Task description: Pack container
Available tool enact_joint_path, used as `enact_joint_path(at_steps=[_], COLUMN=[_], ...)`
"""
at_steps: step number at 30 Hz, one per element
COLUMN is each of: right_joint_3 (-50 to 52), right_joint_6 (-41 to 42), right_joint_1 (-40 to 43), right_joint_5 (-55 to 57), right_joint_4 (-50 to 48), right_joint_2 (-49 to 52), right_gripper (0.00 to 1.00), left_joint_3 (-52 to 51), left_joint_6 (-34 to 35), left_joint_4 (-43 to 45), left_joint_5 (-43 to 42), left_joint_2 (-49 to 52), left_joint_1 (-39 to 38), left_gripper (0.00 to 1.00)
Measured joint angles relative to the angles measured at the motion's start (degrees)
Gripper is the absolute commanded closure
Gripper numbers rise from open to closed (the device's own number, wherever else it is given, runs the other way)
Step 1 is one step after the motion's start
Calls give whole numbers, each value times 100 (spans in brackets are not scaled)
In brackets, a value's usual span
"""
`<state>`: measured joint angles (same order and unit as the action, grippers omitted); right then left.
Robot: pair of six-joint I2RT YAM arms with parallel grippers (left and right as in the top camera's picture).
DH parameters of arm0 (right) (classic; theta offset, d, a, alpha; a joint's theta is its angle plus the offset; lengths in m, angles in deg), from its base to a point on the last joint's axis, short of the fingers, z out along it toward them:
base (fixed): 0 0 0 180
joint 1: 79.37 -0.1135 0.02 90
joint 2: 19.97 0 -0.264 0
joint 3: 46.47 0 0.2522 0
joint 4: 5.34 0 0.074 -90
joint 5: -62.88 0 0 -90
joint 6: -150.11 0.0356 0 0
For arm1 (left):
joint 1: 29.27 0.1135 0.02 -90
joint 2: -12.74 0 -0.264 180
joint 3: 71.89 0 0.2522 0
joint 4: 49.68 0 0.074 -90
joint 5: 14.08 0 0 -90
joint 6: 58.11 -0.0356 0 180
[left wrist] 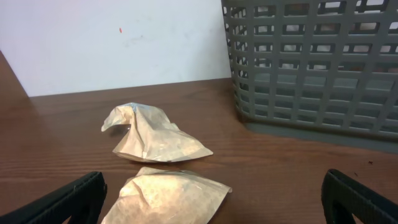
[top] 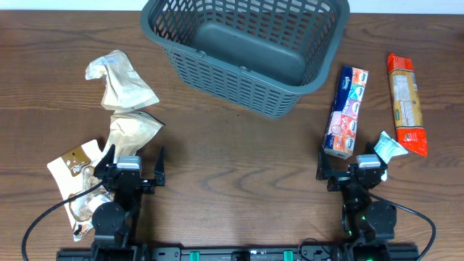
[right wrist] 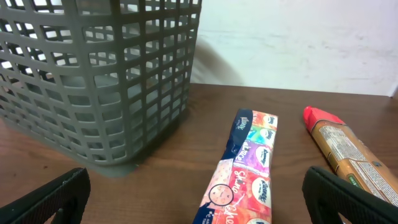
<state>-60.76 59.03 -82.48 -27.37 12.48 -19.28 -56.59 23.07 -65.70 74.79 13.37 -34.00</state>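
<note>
The dark grey lattice basket (top: 250,51) stands empty at the back middle of the table; its wall shows in the left wrist view (left wrist: 311,68) and the right wrist view (right wrist: 99,81). My left gripper (top: 134,170) is open and empty near the front edge, with a tan crumpled pouch (left wrist: 165,196) between its fingers' line of sight and a second pouch (left wrist: 152,134) beyond it. My right gripper (top: 351,168) is open and empty, just in front of a colourful tissue pack (right wrist: 242,174).
On the left lie two tan pouches (top: 119,80) (top: 134,130) and a clear snack bag (top: 76,167). On the right lie the tissue pack (top: 346,112), an orange-red packet (top: 406,105) and a small teal-white sachet (top: 388,147). A white wall stands behind the table.
</note>
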Motion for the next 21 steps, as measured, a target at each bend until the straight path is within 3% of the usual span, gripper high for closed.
enact_joint_path(at_steps=[15,21], right_joint_3=[0,0], right_joint_6=[7,717], right_joint_1=[0,0], right_joint_5=[-17,-175], right_joint_4=[-2,-7], right_joint_2=[2,4], right_gripper=[1,1], left_joint_3=[0,9], left_joint_6=[0,376], left_joint_4=[11,-9], left_joint_5=[2,-2], left_joint_2=[0,0], left_joint_1=[0,0], left_gripper=[2,2])
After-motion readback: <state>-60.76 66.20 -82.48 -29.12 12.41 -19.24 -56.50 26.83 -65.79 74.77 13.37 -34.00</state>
